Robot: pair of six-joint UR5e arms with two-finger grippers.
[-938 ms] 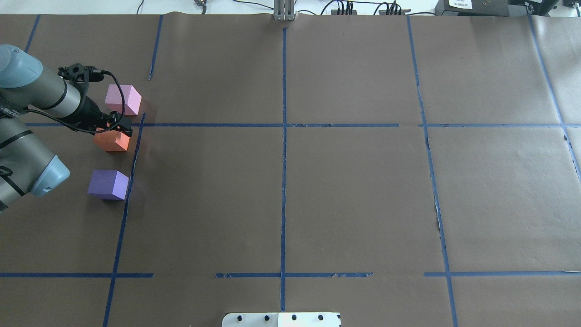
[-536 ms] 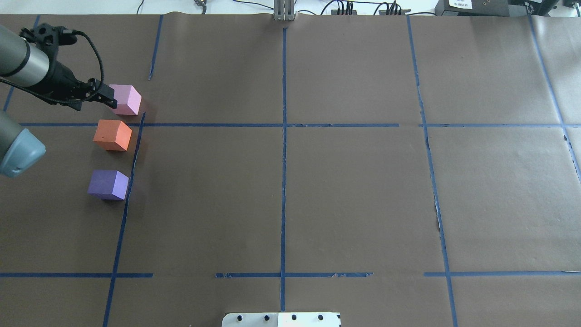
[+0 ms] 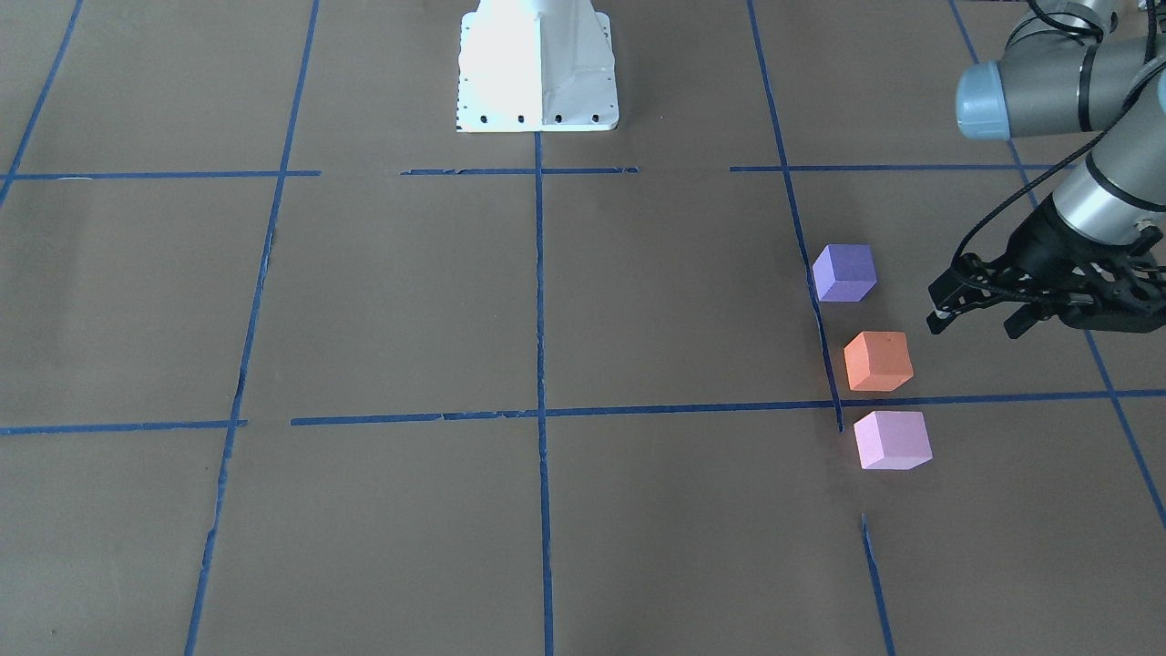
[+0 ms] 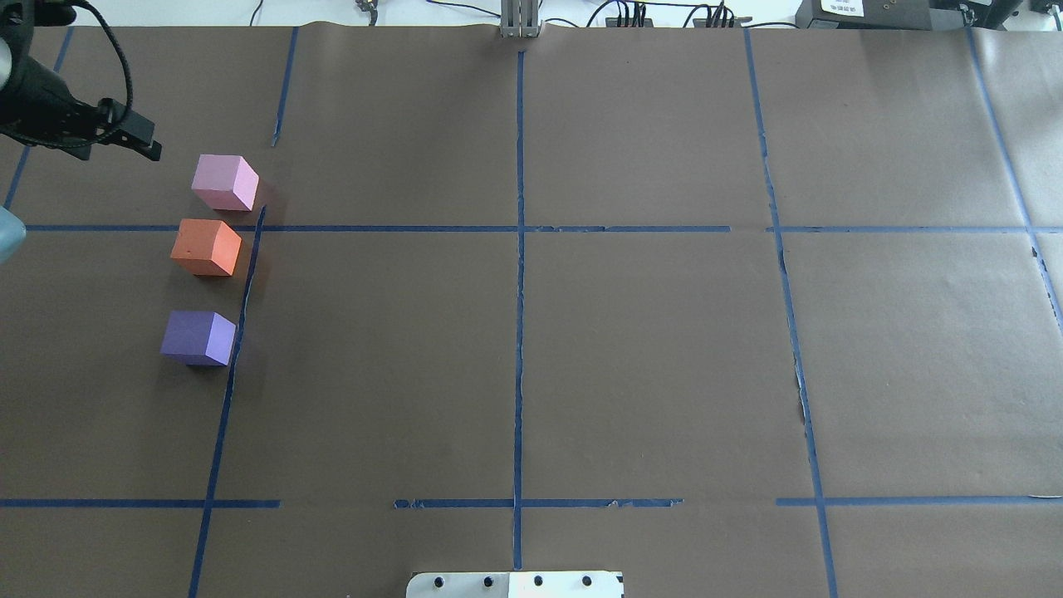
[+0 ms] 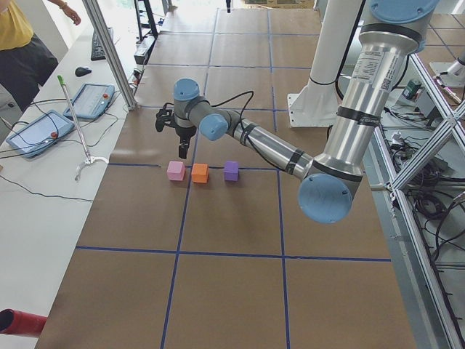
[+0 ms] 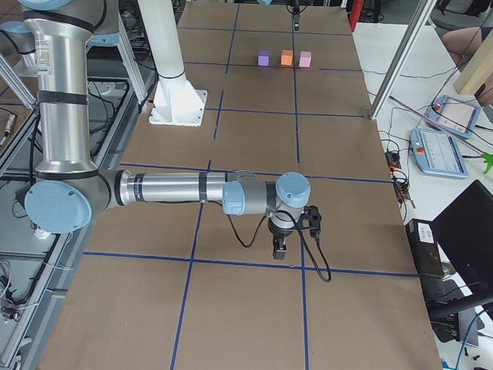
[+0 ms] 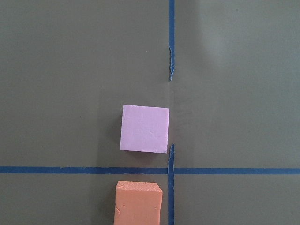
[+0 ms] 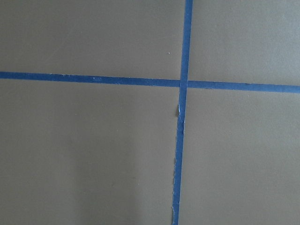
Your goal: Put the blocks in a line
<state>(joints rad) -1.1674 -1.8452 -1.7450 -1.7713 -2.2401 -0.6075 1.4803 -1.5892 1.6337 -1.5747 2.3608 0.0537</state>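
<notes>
Over the tabletop (image 4: pixel 631 349) the left arm (image 5: pixel 261 142) has drawn back. A second ago its hand was down over the orange block (image 4: pixel 206 247); now the left hand (image 3: pixel 975 317) hangs raised at ten o'clock of the pink block (image 4: pixel 224 182) in the overhead view, fingers apart and holding nothing. The right hand (image 6: pixel 280 248) sits far off; I cannot tell its opening. The blocks have stayed put. Pink block, orange block and purple block (image 4: pixel 198 337) run from twelve to six o'clock beside a tape line (image 4: pixel 241 316), so the row looks done.
</notes>
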